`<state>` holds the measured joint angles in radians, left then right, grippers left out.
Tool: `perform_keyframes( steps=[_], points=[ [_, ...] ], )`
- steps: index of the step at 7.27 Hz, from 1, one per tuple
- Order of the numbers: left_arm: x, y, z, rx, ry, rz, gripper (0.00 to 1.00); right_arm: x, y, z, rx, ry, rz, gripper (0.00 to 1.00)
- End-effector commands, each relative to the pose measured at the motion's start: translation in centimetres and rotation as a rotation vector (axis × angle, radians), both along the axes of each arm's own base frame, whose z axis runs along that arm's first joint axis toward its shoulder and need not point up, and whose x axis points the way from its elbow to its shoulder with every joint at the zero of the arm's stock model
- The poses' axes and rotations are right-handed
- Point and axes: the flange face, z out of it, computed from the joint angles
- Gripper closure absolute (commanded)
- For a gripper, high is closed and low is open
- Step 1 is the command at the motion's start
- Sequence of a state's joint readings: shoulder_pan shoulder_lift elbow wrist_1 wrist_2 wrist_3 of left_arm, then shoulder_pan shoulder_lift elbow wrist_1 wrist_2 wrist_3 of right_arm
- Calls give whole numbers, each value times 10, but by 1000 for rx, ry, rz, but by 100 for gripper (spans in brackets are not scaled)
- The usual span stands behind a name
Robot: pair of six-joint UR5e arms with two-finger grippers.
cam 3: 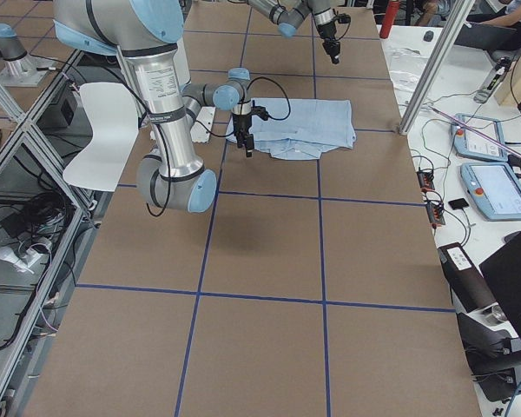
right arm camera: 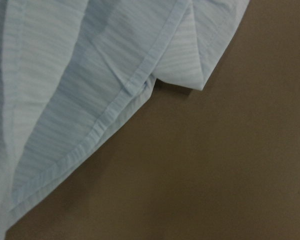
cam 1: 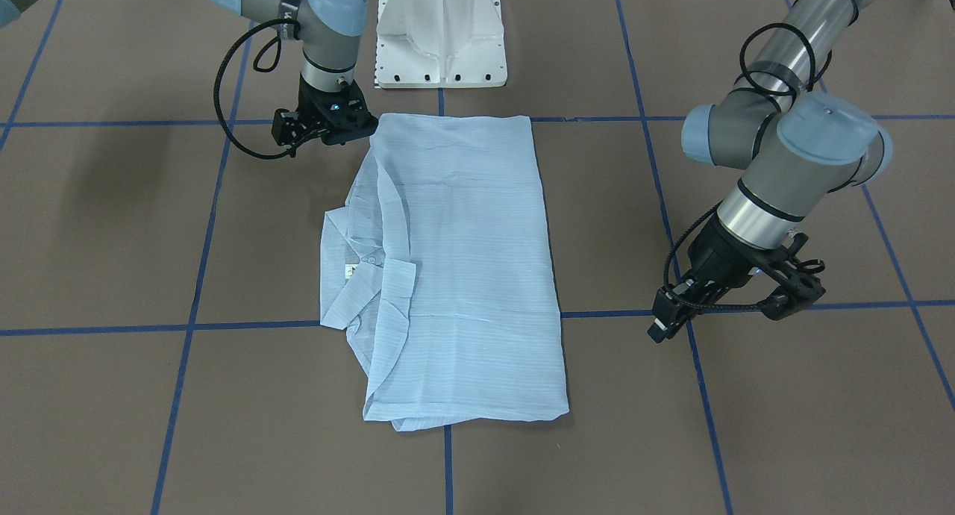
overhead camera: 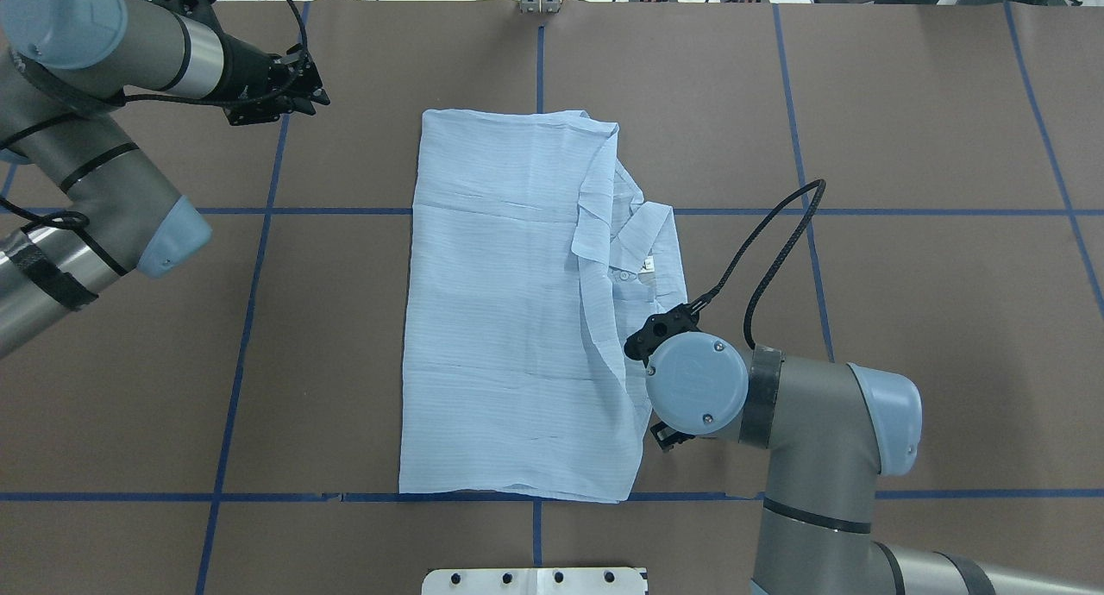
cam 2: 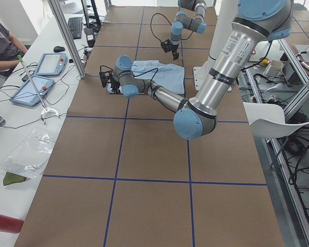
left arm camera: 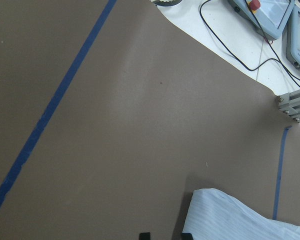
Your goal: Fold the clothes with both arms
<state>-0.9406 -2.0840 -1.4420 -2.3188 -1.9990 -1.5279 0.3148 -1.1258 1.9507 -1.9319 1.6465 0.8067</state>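
Right gripper [cam 1: 336,125]: at the folded shirt's [cam 1: 462,261] corner; you cannot tell its opening.
Left gripper [overhead camera: 297,95]: narrowly parted, empty, well apart.
Shirt: flat on the table [cam 1: 112,239].
Risk: one-sided pulling could skew your fold.

Shirt [overhead camera: 509,319] lies on table [overhead camera: 906,147] between left pincer [overhead camera: 306,95] and right pincer [cam 1: 332,127].

**Arms flank the shirt**

Our left arm [overhead camera: 86,172] reaches beyond the shirt's [overhead camera: 509,319] far left corner, the left gripper [overhead camera: 310,95] clear of it with fingers apart and empty. Our right arm [overhead camera: 811,422] bends over its near right edge, wrist pointing down. We cannot tell the right gripper's [cam 1: 328,127] opening.
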Motion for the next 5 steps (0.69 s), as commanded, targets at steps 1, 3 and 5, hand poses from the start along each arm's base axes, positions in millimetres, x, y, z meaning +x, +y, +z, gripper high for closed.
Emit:
perform_keyframes(
  steps=[1,3,5],
  points=[
    [-5,3,-8,9,13,7,68,9,-37,-38,11,-65,61,0],
    [-8,8,-14,-5,7,15,68,-23,-62,-91,27,-113,81,0],
    [-14,16,-18,-7,6,24,68,-75,-84,-83,13,-137,119,0]
  ],
)
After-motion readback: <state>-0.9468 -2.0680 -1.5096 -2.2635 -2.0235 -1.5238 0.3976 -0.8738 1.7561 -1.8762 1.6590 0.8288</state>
